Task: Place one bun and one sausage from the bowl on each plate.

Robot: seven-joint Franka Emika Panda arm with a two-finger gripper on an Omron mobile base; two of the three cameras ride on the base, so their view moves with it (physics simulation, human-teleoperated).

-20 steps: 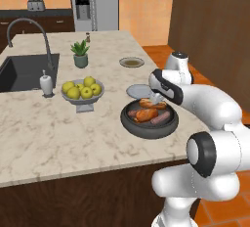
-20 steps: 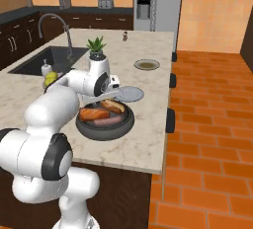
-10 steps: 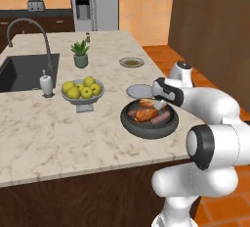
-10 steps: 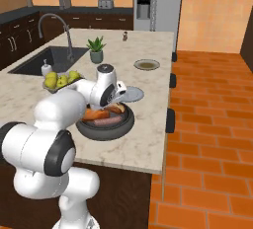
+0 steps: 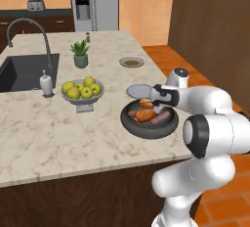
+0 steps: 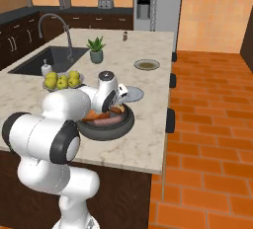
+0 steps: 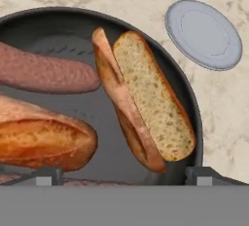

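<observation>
Your jaws (image 7: 124,174) hang spread wide, gripping nothing, above the dark bowl (image 7: 192,108) on the tabletop (image 5: 58,128) — inside lie two buns (image 7: 146,98) and two sausages (image 7: 44,71); two plates (image 5: 138,90) wait beyond.

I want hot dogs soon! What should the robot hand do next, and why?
Probably go straight down onto the split bun and close. The gripper is open and holds nothing, right above the bowl. Both buns and both sausages lie in the bowl, and the nearby plate is bare.
</observation>
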